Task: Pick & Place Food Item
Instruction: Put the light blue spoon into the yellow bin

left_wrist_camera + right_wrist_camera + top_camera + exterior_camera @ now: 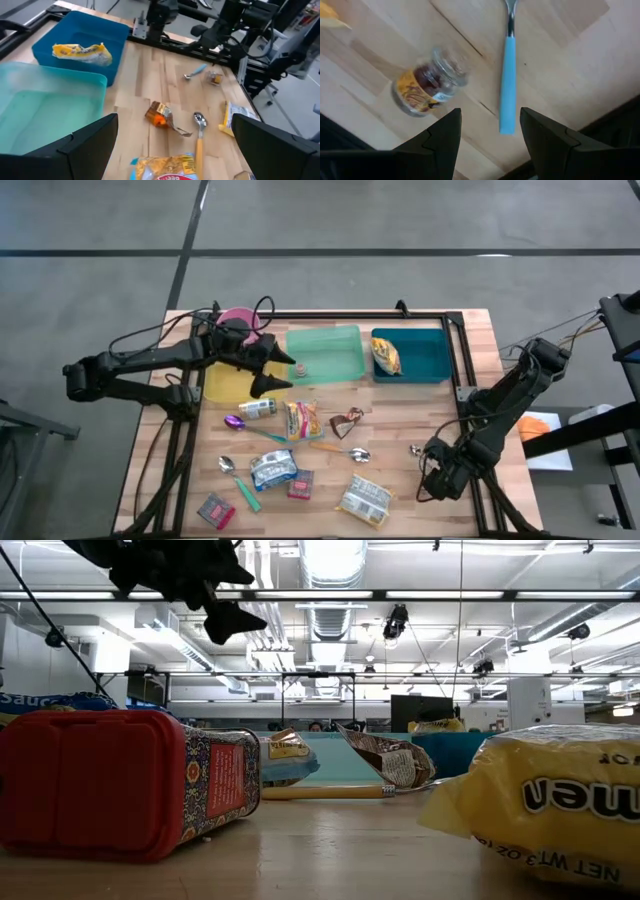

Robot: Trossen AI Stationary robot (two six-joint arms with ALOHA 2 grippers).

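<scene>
Your left gripper point(283, 372) stands wide open and empty, its two dark fingers point(85, 142) spread apart in the air over the near edge of the green bin point(325, 352). Nothing touches either finger. Just behind it sit the yellow bin point(228, 383) and the pink bowl point(238, 318). Past the green bin from the claw is the blue bin point(412, 355), with a yellow food packet point(386, 356) lying inside. Ahead of the fingers, on the table point(400, 435), lie a brown torn wrapper point(159, 114) and a wooden-handled spoon point(200, 132). Your right gripper point(490, 131) waits low near the table's right edge, fingers partly apart and holding nothing; just ahead of them lie a small jar point(427, 85) and a blue-handled spoon point(508, 77).
</scene>
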